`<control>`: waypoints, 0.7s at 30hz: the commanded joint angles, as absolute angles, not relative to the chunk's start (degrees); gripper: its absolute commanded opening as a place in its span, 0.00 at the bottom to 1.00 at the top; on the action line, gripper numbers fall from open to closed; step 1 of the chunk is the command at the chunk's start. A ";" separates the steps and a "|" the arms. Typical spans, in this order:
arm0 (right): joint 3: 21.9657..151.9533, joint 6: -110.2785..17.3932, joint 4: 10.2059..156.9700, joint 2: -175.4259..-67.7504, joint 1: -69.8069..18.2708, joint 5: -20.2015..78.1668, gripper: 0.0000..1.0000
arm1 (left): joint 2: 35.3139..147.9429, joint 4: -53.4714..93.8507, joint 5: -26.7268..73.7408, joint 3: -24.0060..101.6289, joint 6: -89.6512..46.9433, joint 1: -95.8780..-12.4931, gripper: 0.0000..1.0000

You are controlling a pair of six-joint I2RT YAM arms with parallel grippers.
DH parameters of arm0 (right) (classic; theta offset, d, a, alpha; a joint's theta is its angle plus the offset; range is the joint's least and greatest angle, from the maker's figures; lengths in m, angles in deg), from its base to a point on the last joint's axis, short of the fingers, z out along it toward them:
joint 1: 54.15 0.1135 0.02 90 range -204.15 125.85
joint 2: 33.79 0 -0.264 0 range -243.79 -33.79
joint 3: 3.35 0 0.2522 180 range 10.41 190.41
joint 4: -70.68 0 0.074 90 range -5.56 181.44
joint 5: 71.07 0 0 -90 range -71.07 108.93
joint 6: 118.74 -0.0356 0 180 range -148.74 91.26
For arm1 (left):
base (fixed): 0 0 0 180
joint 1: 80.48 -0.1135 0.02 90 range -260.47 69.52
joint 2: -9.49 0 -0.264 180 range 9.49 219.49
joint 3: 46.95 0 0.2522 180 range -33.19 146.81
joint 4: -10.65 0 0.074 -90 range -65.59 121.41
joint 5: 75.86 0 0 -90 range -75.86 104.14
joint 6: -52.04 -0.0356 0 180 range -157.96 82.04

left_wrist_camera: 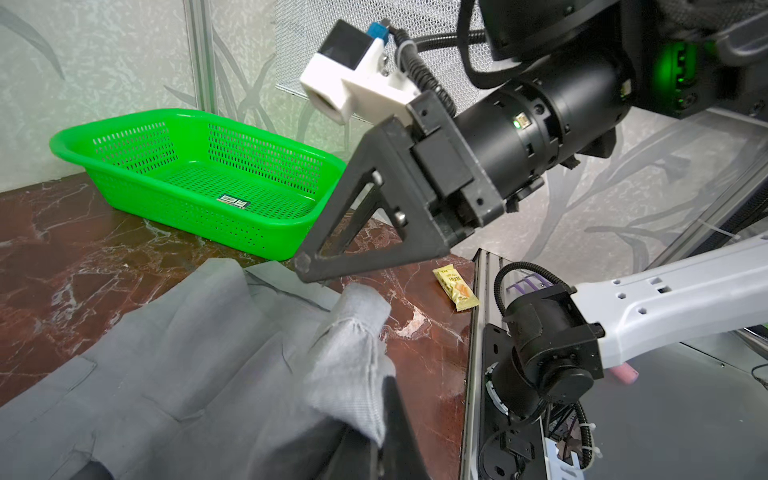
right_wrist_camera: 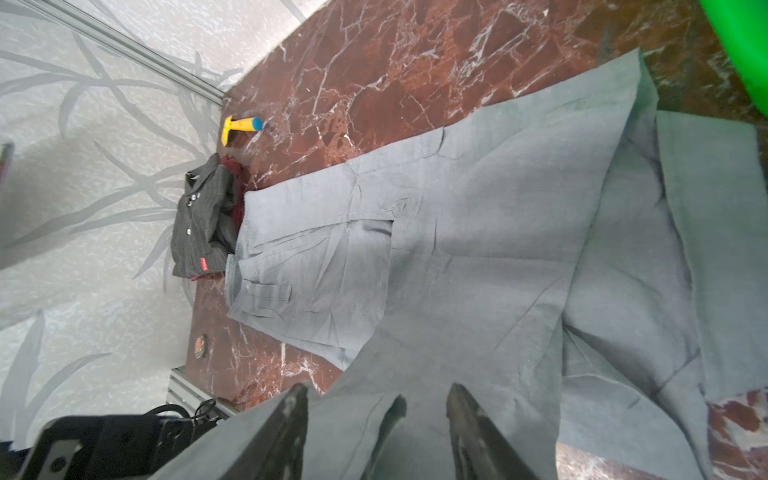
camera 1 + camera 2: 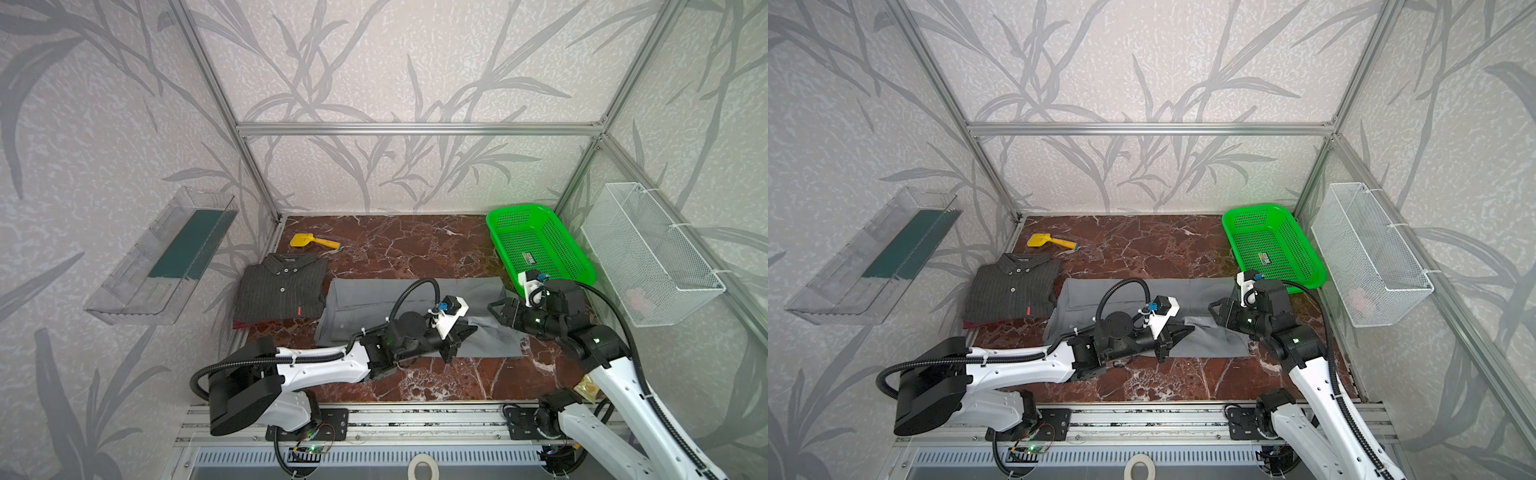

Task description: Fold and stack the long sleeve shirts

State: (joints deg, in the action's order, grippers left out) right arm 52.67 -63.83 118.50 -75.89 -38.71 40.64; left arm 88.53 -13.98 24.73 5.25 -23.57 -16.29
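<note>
Left claw (image 3: 471, 330) pinches the grey shirt (image 3: 374, 295) by its sleeve cuff.
Right claw (image 2: 376, 392) is open over the same cloth. The shirt lies spread on the worktop (image 3: 415, 249), beside the folded striped shirt (image 3: 282, 291) sitting on a red garment (image 3: 241, 325).

worktop (image 3: 395, 245): red-brown marble
green basket (image 3: 548, 249): far right corner, sticker inside
yellow tool (image 3: 309, 240): blue-tipped, far left, lying flat
snack packet (image 1: 456, 288): yellow, near worktop edge
wire basket (image 3: 652, 257): right wall
clear tray (image 3: 162, 257): left wall
</note>
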 commanded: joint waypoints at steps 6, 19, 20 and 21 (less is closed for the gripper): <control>50.06 -75.80 113.86 -68.91 -39.37 48.68 0.61 | 86.82 -20.78 23.85 3.73 -20.07 -17.62 0.00; 46.51 -88.51 109.01 -68.46 -36.84 50.66 0.68 | 89.63 -20.78 26.70 5.78 -19.94 -17.59 0.00; 46.28 -88.92 108.34 -68.71 -36.30 50.37 0.67 | 89.77 -20.84 26.71 5.91 -19.94 -17.60 0.00; 46.51 -89.00 108.32 -69.12 -35.69 49.86 0.65 | 89.94 -20.81 26.79 6.09 -19.94 -17.59 0.00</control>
State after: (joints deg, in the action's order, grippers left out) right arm 47.03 -86.17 112.08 -68.55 -36.90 49.34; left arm 89.49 -18.24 25.67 4.11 -20.29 -17.45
